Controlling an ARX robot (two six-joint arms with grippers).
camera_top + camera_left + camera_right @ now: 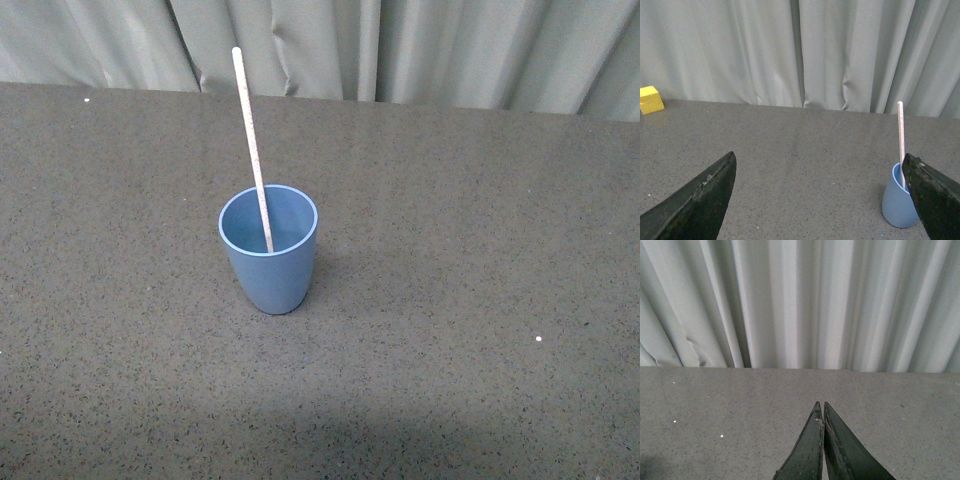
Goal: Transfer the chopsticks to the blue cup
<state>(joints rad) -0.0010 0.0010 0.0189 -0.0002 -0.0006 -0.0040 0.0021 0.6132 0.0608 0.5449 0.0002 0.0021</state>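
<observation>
- The left jaws stand wide open, their two dark blades far apart, with only bare desk (805,170) in the gap between them.
- The right jaws are closed, the blade tips pressed together, and nothing is held between them.
- Neither pair of jaws touches the cup (268,262) or the stick (252,140), and neither arm shows in the front view.
- The cup stands upright on the desk, ahead of the left jaws and off to the side of one blade. That blade's tip covers part of its rim and wall in the left wrist view.
- The stick stands inside the cup, its lower end down against the inner wall and its upper part rising well above the rim.
- In the front view the stick leans a little away from the robot and toward its left. From the left jaws it looks nearly upright.
- The cup is outside the gap of the left jaws, not between the blades.
- Nothing of the cup or stick shows ahead of the right jaws, where there is only speckled grey desk and then a pale pleated curtain (800,300).
- A yellow block (650,99) lies on the desk far ahead of the left jaws, beyond the blade opposite the cup, close to the curtain.
- The same curtain hangs along the far edge of the desk behind the cup.
</observation>
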